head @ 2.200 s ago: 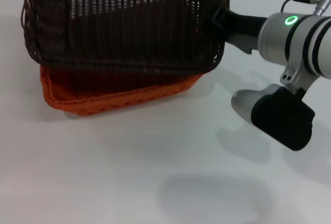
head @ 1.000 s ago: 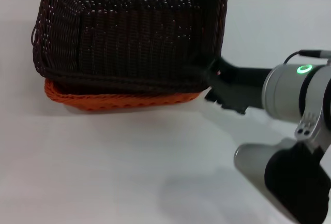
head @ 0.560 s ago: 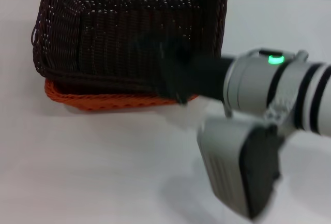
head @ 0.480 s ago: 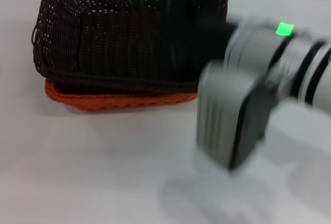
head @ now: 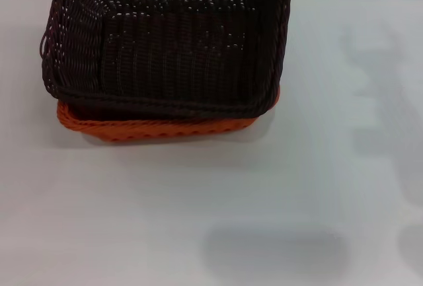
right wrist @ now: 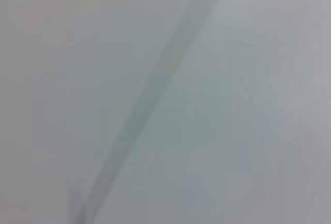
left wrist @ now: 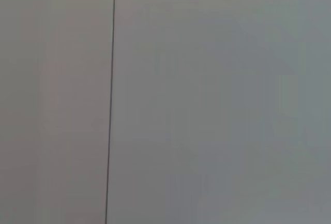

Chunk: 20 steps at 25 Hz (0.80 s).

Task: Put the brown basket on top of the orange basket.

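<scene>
Dark brown basket (head: pixel 168 41) sits nested in the orange basket (head: pixel 158 127), far left on the white table (head: pixel 198 207). Orange rim shows only along the near edge and right corner. Neither gripper appears in any view, so finger state cannot be told. Both wrist views show only blank pale surface.

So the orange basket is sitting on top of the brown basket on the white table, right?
Not quite. The head view shows the reverse: the brown basket sits on top of the orange basket, whose rim peeks out beneath it, on the white table.
</scene>
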Available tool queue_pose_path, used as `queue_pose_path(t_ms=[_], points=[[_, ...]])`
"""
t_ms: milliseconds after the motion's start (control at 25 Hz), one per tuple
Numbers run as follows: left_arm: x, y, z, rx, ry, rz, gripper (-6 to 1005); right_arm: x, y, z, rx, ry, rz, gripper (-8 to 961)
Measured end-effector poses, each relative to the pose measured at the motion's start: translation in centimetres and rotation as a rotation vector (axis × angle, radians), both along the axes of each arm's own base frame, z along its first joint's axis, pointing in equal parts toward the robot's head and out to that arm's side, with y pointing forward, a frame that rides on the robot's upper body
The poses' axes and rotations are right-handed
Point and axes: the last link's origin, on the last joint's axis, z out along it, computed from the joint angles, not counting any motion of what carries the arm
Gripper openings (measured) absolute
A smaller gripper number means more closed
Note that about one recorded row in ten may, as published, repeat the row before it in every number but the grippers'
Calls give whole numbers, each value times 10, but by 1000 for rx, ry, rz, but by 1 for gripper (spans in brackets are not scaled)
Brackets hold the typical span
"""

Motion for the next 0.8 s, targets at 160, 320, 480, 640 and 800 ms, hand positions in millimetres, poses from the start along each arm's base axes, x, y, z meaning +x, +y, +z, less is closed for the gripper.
queue_pose_path(t_ms=[160, 320, 480, 640, 800], points=[[0, 0, 0, 4, 1, -3, 819, 73, -10, 8, 58, 334, -52, 760], [0, 0, 1, 4, 1, -3, 819, 132, -30, -1, 141, 432, -77, 759], [0, 0, 2, 8, 1, -4, 819, 162, -40, -8, 185, 441, -126, 759], [-2, -3, 5, 23, 2, 6, 819, 182, -43, -12, 194, 447, -200, 759], [-2, -4, 5, 25, 3, 7, 819, 190, -44, -16, 189, 442, -236, 760]])
